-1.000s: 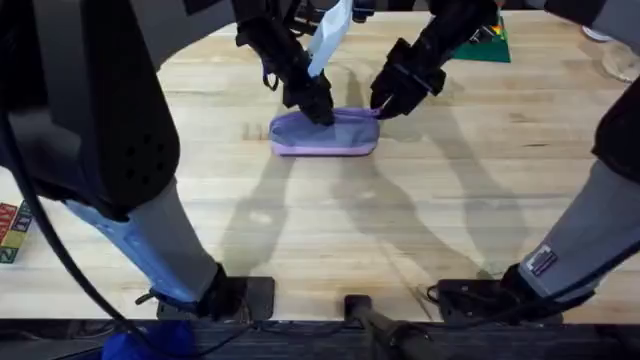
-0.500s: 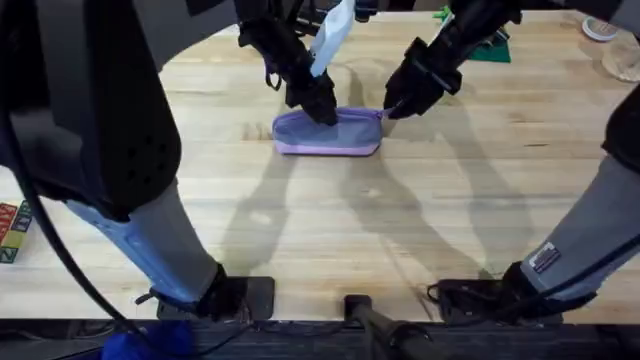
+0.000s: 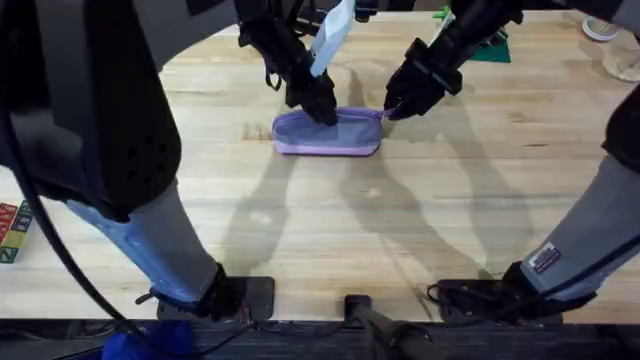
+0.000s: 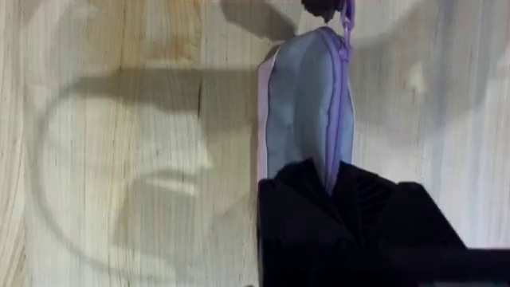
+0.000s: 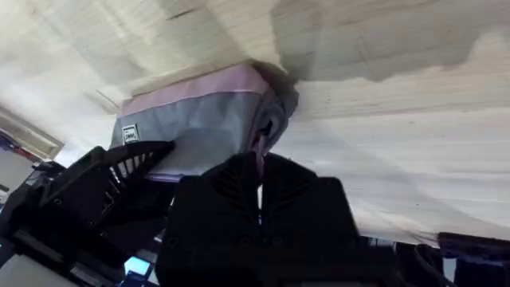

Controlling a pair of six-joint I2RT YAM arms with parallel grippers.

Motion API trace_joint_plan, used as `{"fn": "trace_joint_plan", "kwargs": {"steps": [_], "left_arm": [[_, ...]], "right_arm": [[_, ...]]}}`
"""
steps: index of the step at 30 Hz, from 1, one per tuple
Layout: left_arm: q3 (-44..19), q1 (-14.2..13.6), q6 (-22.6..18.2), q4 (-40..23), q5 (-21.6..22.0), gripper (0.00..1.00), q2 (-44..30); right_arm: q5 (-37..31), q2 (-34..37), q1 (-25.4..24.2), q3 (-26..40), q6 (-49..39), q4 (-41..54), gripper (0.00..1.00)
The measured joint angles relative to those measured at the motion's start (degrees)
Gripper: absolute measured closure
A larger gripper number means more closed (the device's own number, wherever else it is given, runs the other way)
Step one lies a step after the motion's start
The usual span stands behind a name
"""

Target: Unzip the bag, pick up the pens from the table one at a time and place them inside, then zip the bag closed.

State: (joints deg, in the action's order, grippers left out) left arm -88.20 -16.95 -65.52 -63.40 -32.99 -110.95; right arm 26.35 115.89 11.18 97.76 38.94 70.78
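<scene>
The lavender bag (image 3: 330,135) lies lengthwise on the far middle of the table (image 3: 320,230). My left gripper (image 3: 322,110) comes down from behind and is shut on the fabric along the bag's top seam, left of centre. In the left wrist view the zipper line runs up the bag (image 4: 299,104) from between my fingers (image 4: 358,207). My right gripper (image 3: 392,108) is shut on the purple zipper pull (image 4: 347,12) at the bag's right end. The right wrist view shows the bag (image 5: 199,119) bunched just beyond my closed fingers (image 5: 231,179). The pens are out of view.
A green object (image 3: 490,45) lies at the back right and a pale blue-white piece above my left gripper is part of the arm. Coloured blocks (image 3: 12,230) sit at the left edge. A clear object (image 3: 620,55) rests at the far right.
Over the last second my right gripper moved a little to the right with the zipper pull. The bag shifted slightly the same way. The left gripper kept its hold.
</scene>
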Motion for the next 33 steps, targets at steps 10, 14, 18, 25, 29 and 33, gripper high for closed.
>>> {"fn": "trace_joint_plan", "kwargs": {"steps": [10, 14, 18, 25, 29, 33], "left_arm": [[0.0, 0.0, 0.0, 0.0, 0.0, 0.959, 0.0], [0.0, -0.02, 0.0, -0.04, -0.02, 0.959, 0.01], [0.0, -0.07, 0.0, -0.14, -0.01, 0.959, 0.02], [0.04, -0.23, 0.0, -0.28, -0.04, 0.959, 0.02], [0.07, -0.22, 0.0, -0.26, 0.0, 0.959, 0.02], [0.07, -0.15, 0.0, -0.18, 0.02, 0.959, 0.02]], "right_arm": [[-1.4, 0.0, -0.02, -0.76, -0.22, 0.11, 0.97], [-2.78, -0.02, -0.16, -3.34, -0.24, -0.08, 0.97], [-3.64, -0.01, -0.34, -6.33, -0.25, -1.77, 0.97], [-3.63, 0.0, -0.48, -12.95, -0.24, -6.8, 0.97], [-4.7, 0.0, -0.74, -16.57, -0.24, -8.29, 0.97], [-5.2, -0.02, -0.96, -17.73, -0.22, -8.76, 0.97]]}}
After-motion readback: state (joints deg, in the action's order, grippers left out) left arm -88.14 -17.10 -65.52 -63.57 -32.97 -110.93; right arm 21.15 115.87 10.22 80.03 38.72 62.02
